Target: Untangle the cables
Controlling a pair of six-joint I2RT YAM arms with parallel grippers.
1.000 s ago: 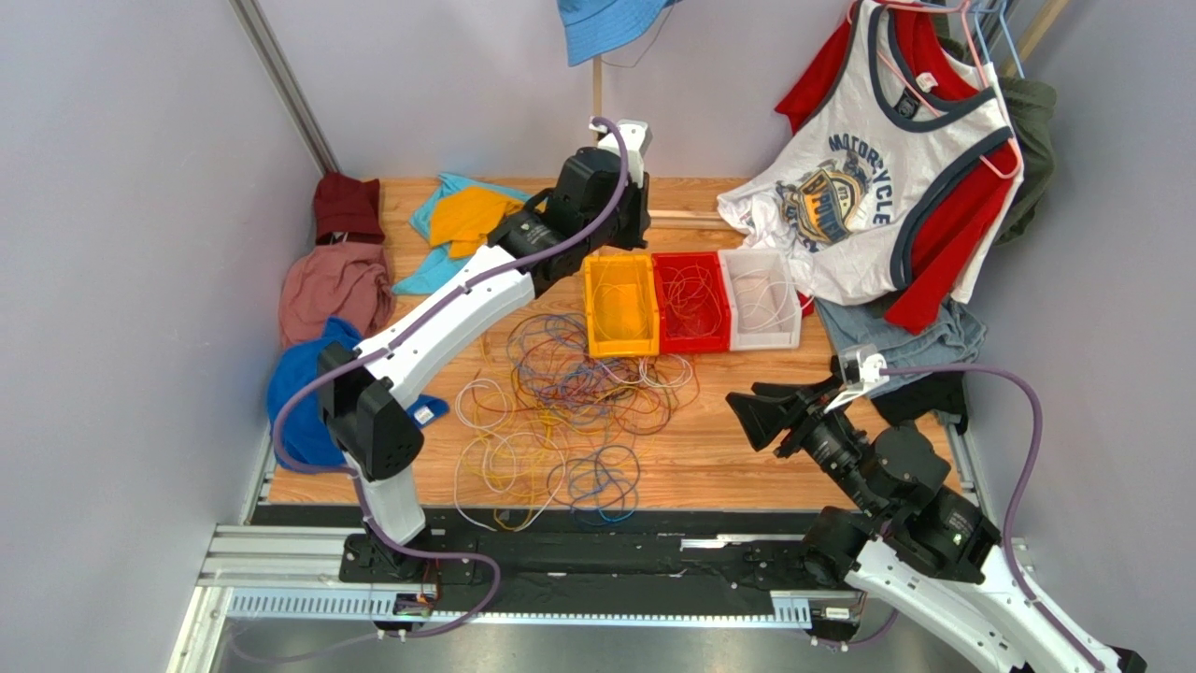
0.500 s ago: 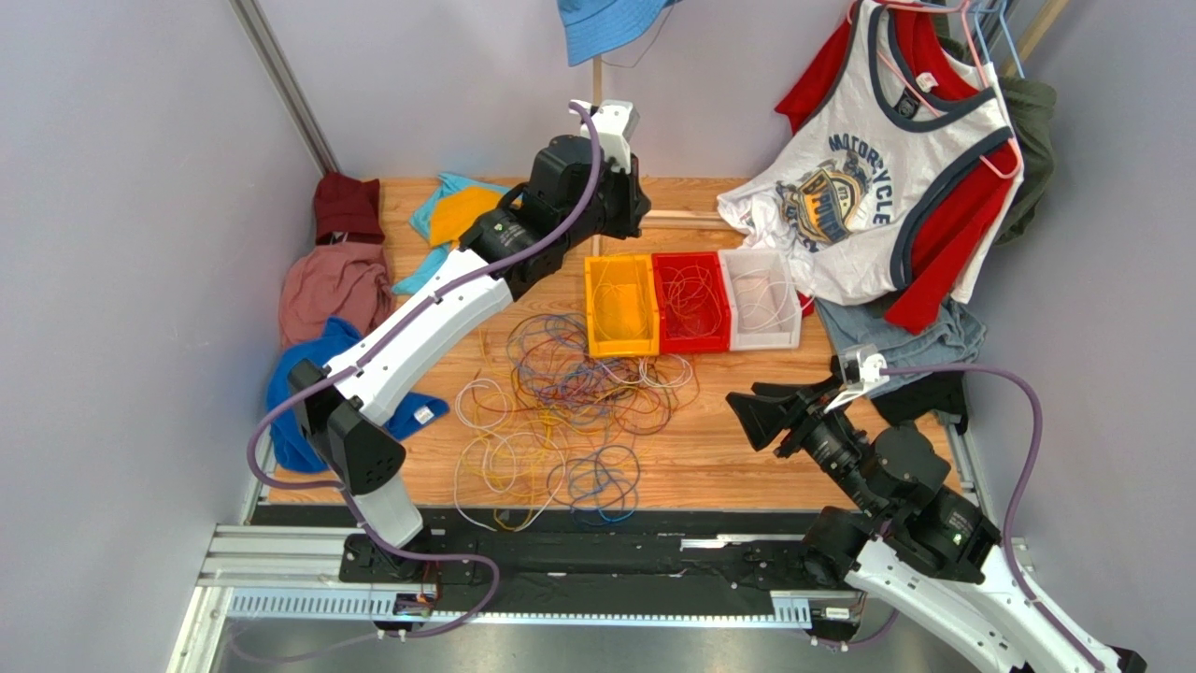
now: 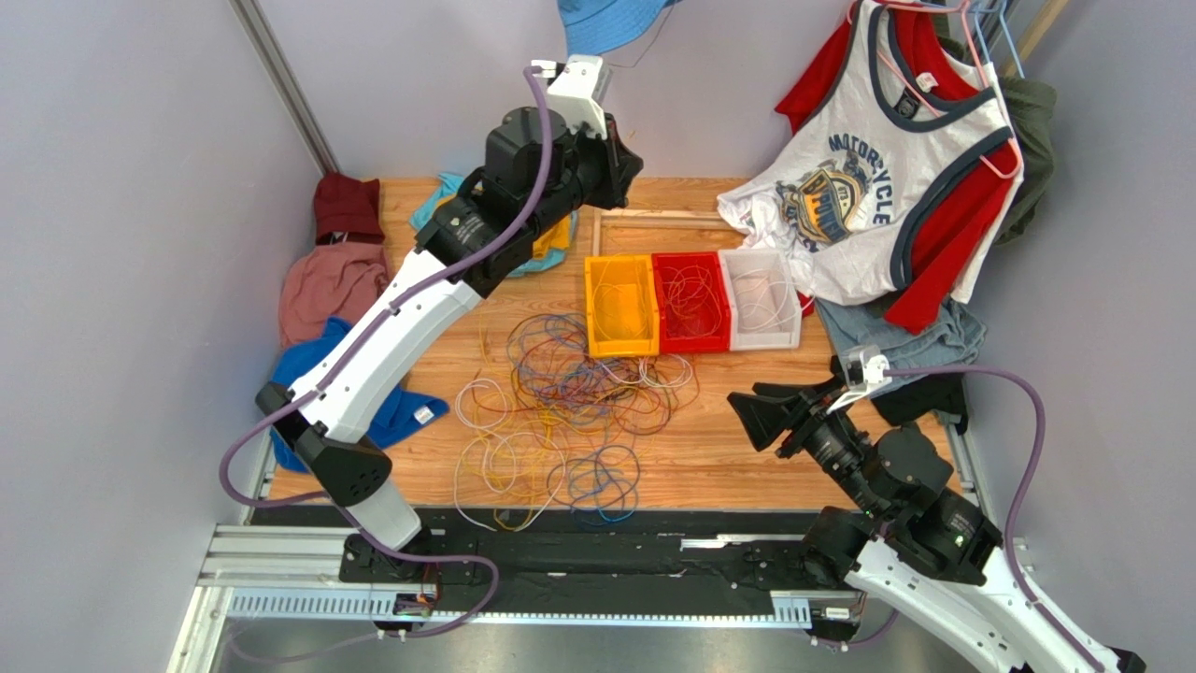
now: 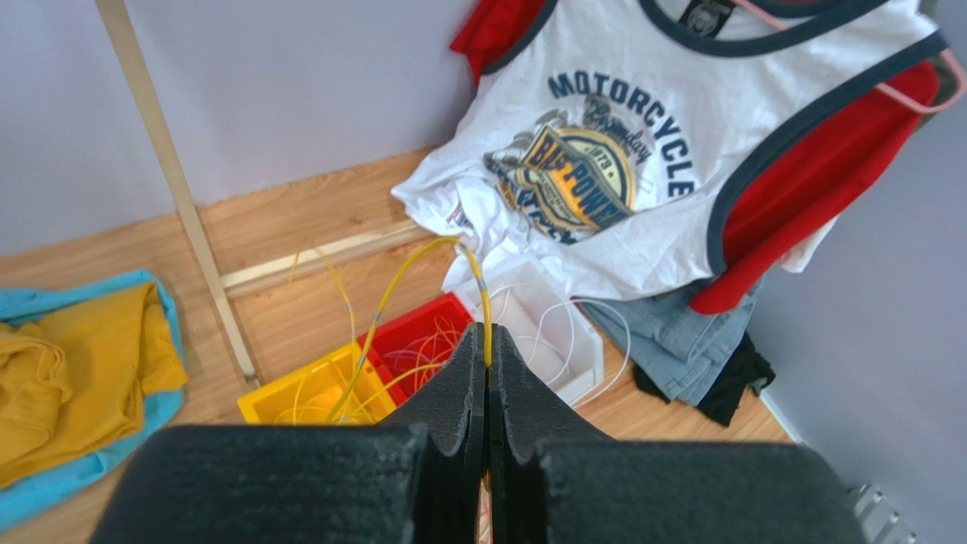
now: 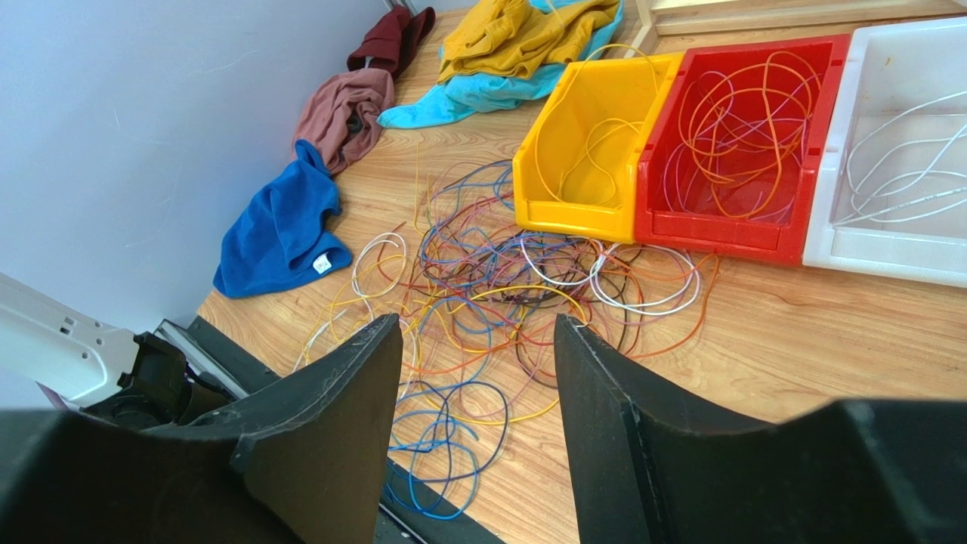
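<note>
Overhead, left pincer (image 4: 487, 346) pinching a yellow cable (image 4: 484, 300) (raised high), right pincer (image 5: 477, 329) agape, empty.

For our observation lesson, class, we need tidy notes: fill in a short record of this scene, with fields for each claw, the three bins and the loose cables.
Left claw: shut on a thin yellow cable, raised above the bins
Right claw: open, empty, facing the pile
Yellow plastic bin: yellow cables
Red plastic bin: mostly orange cables
White plastic bin: white cables
Tangled pile of thin coloured cables: on the wooden table, in front of the bins
</note>
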